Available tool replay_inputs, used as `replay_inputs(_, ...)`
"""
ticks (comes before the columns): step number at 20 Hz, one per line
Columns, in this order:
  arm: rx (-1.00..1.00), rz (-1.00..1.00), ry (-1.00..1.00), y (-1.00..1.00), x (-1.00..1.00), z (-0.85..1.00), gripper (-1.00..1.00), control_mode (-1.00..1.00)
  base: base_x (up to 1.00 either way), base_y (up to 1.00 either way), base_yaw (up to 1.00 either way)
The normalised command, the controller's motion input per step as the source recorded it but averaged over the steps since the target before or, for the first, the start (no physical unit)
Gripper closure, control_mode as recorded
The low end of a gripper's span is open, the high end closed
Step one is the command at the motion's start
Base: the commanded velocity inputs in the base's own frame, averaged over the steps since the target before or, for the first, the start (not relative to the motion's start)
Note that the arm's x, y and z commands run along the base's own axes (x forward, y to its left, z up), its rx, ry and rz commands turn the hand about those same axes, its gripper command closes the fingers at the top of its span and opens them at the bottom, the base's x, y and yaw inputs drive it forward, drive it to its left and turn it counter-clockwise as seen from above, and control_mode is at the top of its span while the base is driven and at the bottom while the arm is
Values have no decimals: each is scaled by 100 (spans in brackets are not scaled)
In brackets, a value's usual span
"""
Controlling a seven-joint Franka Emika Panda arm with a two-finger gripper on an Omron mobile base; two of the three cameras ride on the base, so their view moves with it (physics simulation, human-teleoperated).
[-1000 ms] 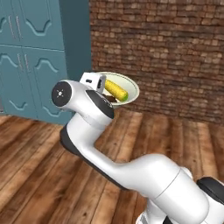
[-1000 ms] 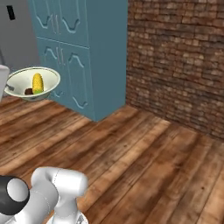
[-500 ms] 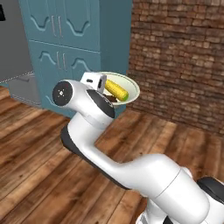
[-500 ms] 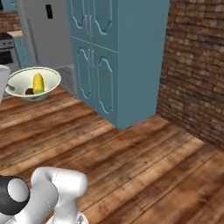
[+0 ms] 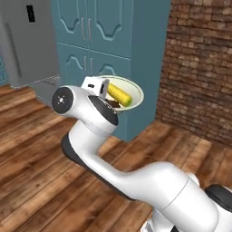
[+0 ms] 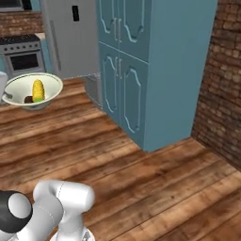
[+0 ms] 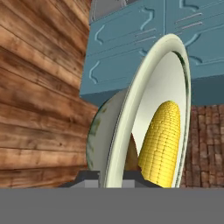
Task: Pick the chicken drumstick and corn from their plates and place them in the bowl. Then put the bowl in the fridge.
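The pincer (image 7: 111, 177) is clamped on the rim of the bowl (image 7: 144, 109), one dark tip seen on each side of the wall at the bottom centre of the hand view. The bowl is carried in the air, above the wooden floor (image 6: 155, 188), with the corn (image 7: 162, 144) and the drumstick (image 7: 130, 157) already inside it.

The bowl is judged stiff and smooth, so a hold on the thin rim leaves it prone to swing or slip; a firm grip low on the wall would serve better, and it should be kept level. The corn is round and free to roll, the drumstick small and light.

In the right base view, at middle left, the bowl (image 6: 33, 90) is seen whole, with corn (image 6: 38, 90) beside drumstick (image 6: 28, 99). In the left base view the arm hides part of the bowl (image 5: 131, 88). The fridge (image 6: 75, 37) is seen at the upper left of both base views, with its door swung open and a stove (image 6: 21, 54) beside it.
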Motion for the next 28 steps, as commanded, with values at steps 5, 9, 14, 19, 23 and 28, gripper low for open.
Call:
replay_inputs(5, 0, 0, 0, 0, 0, 0, 100, 100, 89, 2, 20)
replay_inputs(9, 0, 0, 0, 0, 0, 0, 100, 100, 84, 0, 29)
replay_inputs(14, 0, 0, 0, 0, 0, 0, 100, 100, 81, 0, 29)
replay_inputs(19, 0, 0, 0, 0, 0, 0, 100, 100, 69, 0, 39)
replay_inputs(23, 0, 0, 0, 0, 0, 0, 100, 100, 72, 1, 33)
replay_inputs(28, 0, 0, 0, 0, 0, 0, 100, 100, 81, 12, 18)
